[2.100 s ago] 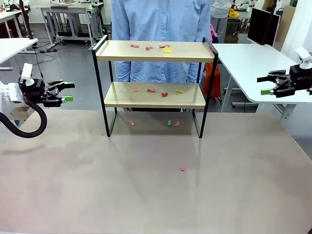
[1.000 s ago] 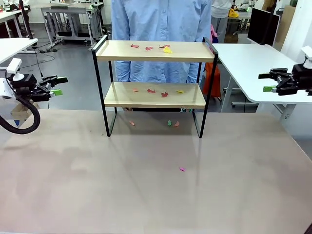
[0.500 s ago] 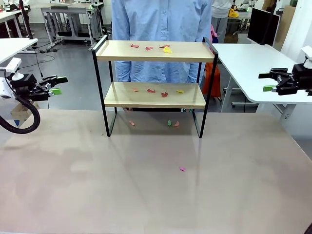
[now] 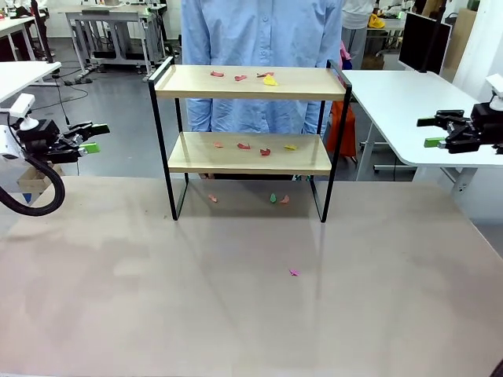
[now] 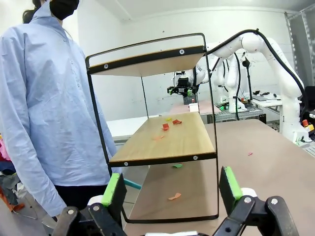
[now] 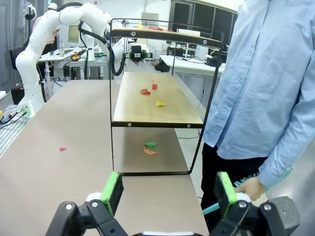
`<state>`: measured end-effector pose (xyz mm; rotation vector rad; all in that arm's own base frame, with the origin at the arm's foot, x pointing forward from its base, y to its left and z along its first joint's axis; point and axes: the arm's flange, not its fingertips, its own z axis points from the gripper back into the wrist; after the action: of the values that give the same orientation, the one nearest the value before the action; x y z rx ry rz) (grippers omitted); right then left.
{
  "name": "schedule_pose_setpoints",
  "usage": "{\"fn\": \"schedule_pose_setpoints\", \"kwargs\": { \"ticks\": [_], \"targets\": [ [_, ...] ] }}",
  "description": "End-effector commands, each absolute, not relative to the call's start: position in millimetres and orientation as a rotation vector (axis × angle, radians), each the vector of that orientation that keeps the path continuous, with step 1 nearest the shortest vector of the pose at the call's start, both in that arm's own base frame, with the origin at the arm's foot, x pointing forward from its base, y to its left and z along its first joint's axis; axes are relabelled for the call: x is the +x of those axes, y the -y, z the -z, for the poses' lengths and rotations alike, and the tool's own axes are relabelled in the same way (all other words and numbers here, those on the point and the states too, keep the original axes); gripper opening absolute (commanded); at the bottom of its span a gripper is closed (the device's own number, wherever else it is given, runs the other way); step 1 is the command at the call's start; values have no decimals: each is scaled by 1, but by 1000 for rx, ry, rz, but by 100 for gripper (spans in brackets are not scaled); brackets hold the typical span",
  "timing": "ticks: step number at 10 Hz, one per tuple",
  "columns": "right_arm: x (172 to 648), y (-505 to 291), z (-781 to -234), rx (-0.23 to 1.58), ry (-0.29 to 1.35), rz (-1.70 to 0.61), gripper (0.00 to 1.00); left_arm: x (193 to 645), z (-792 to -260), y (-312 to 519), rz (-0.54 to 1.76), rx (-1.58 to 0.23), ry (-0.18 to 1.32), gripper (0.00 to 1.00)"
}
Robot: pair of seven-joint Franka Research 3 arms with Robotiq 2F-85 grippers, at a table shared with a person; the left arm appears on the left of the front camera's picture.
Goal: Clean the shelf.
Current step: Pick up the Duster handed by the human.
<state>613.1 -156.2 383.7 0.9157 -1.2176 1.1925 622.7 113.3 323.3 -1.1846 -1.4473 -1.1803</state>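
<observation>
On the table (image 4: 157, 298): the shelf (image 4: 250, 93) stands at the far side, just in front of the person (image 4: 259, 31).
Scraps (image 4: 269, 80) on shelf: four on the top board (image 4: 189, 82), four on the lower board (image 4: 196, 159).
Scraps by shelf: three under it, one in front.
Pincers: left pincer (image 4: 94, 137) and right pincer (image 4: 428, 132), one out to each side of the shelf, wide open, holding nothing.
Do it well: probably take the top scraps first, gently, without bumping the shelf.

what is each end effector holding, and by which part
Nothing: the left end effector and right end effector are both open and empty, clear of the shelf.
</observation>
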Motion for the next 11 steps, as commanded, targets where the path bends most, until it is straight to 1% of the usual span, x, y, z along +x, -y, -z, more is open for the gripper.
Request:
{"fn": "schedule_pose_setpoints", "kwargs": {
  "ticks": [1, 11],
  "targets": [
    [613, 155, -385, 915, 1219, -1195, 100, 623, -325, -113, 1187, -1176, 1453, 100],
    [613, 155, -385, 915, 1219, -1195, 100, 623, -325, -113, 1187, -1176, 1453, 100]
  ]
}}
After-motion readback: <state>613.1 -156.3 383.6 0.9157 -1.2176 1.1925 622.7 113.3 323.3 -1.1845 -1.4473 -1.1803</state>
